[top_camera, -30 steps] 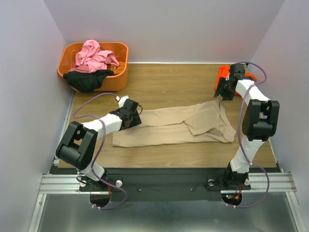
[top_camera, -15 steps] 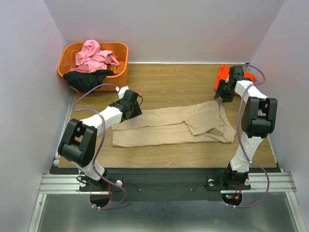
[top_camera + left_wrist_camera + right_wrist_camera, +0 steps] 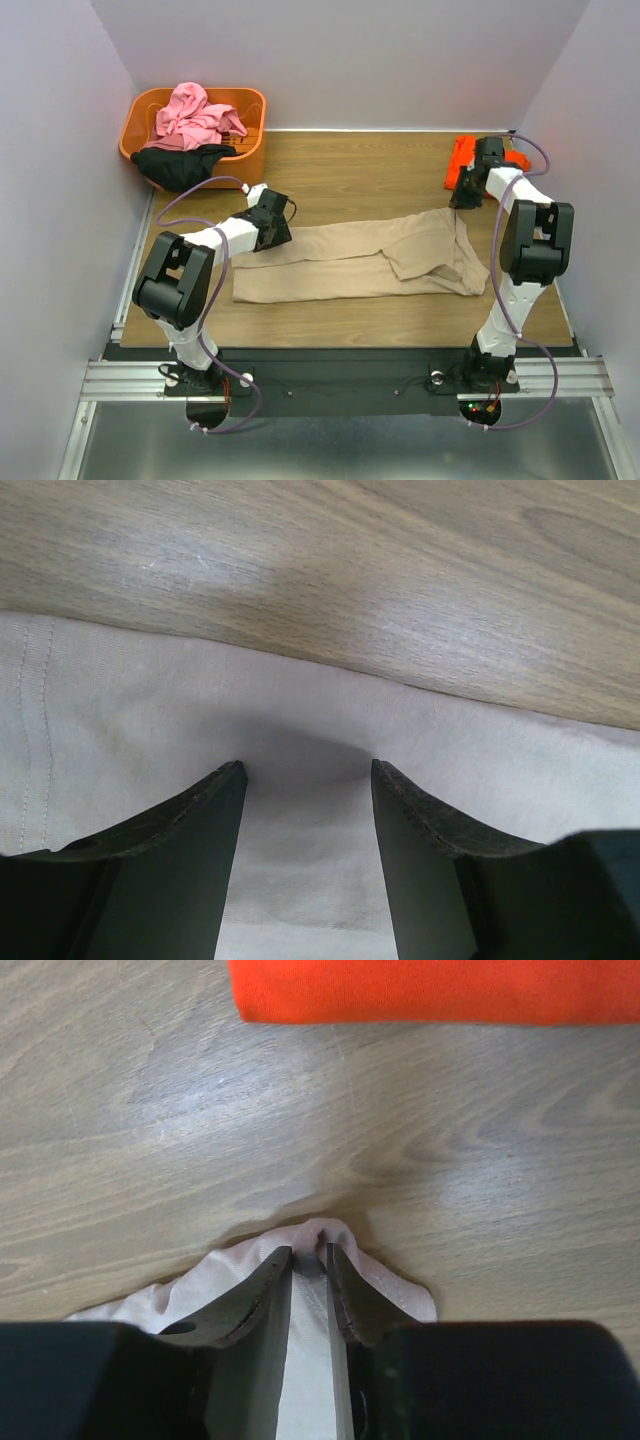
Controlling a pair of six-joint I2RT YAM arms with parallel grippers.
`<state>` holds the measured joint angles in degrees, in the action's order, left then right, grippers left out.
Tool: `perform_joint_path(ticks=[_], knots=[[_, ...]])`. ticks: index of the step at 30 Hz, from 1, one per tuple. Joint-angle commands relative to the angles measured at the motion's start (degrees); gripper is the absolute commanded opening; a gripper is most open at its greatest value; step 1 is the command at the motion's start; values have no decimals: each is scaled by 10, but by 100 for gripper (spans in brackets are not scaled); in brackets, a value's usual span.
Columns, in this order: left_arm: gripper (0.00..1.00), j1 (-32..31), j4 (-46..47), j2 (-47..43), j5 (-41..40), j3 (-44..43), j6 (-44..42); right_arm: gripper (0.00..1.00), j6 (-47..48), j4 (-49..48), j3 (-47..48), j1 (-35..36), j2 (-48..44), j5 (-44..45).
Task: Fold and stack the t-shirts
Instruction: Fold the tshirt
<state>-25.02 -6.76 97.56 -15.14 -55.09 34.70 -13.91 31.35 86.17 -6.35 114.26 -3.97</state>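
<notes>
**A:** From overhead, where is the shirt?

**B:** A tan cloth t-shirt (image 3: 350, 270) lies flat across the middle of the wooden table (image 3: 350, 170), stretched left to right. The left gripper (image 3: 272, 228) is at its far left corner and the right gripper (image 3: 462, 198) at its far right corner. Just beyond the right one lies a folded orange-red t-shirt (image 3: 458, 160). At far left, an orange plastic basket (image 3: 258, 120) holds a crumpled pink t-shirt (image 3: 190, 115), with a black t-shirt (image 3: 180, 165) draped over its near rim.

**A:** And the left wrist view?

**B:** The jaws stand wide apart. Tan cloth lies under and between them, and its far edge runs just past the tips.

**A:** The right wrist?

**B:** The jaws are nearly together, pinching a small raised pucker at the tan cloth's edge. The orange-red shirt lies apart, farther off on bare wood.
</notes>
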Motion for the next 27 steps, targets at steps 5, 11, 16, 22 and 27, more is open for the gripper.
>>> perform_joint_path(ticks=[5, 11, 16, 22, 27], knots=[[64, 6, 12, -2, -4, 32, 1, 23, -5, -28, -13, -2, 6, 8], [64, 10, 22, -8, 5, 53, 7, 22, -8, -30, -14, -2, 16, -2], [64, 11, 24, -11, 5, 57, 8, 33, -8, -30, -14, -2, 20, 0], [64, 13, 24, -11, 6, 54, 6, 24, -7, -31, -18, -2, 20, 3], [64, 21, 14, -10, 4, 63, 14, 0, -23, -30, -20, -5, 8, 40]])
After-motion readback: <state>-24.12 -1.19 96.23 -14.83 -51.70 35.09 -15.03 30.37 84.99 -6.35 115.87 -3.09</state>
